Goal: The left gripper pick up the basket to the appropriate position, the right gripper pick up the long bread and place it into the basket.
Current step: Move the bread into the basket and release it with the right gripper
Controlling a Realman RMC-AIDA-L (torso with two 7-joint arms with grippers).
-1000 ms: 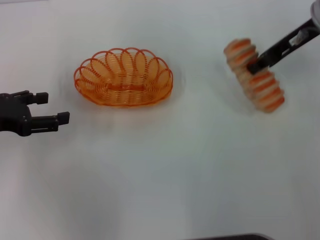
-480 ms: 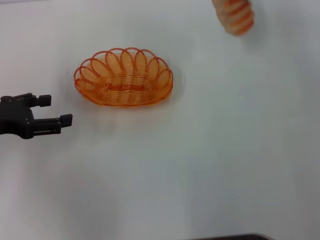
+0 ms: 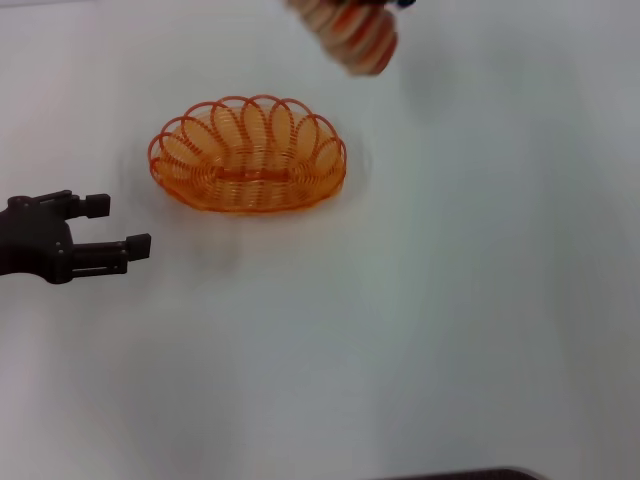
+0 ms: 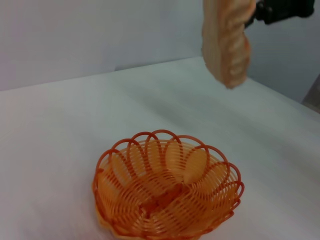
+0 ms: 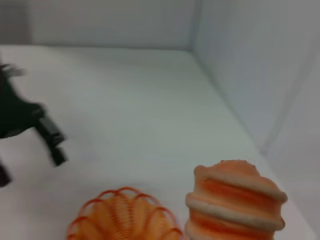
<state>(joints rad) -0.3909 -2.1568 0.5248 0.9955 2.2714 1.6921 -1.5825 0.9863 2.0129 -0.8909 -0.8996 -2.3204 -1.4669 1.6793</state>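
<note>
The long bread (image 3: 350, 30) is cut off by the head view's top edge and blurred; the right gripper (image 4: 280, 10) is cropped to a dark fragment, its fingers unseen. The basket (image 5: 125, 215) is clipped in the right wrist view.

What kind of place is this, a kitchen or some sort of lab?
Probably a robot test bench, not a kitchen: a bare white table with plain pale walls around it, holding only an orange wire basket, while a striped long bread hangs in the air above it.
</note>
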